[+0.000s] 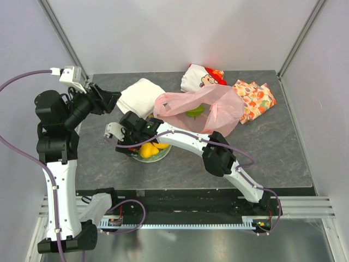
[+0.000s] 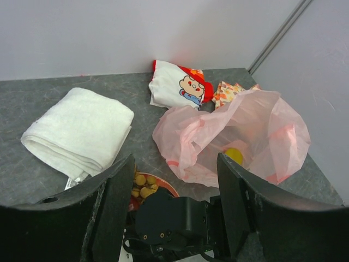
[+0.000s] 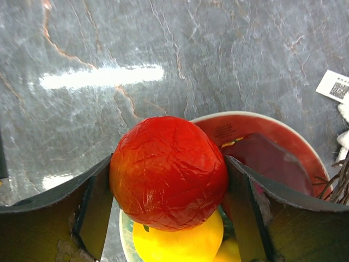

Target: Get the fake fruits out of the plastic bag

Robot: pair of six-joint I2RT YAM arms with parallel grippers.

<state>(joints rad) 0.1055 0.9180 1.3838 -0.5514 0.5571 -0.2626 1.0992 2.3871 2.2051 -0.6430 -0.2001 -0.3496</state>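
Your left jaws hang spread and empty, behind and left of the plate (image 3: 248,128). Over that plate your right jaws pinch the red apple (image 3: 166,172). The plastic bag (image 1: 218,109) lies behind and right of the plate, a green piece (image 1: 195,112) inside.

Bright, even overhead light; shadows soft, short. Right wrist view: white glare streak on polished counter (image 3: 103,76), crinkled sheen on red fruit (image 3: 169,180). Both wrist views: near foreground slightly soft, background sharp.
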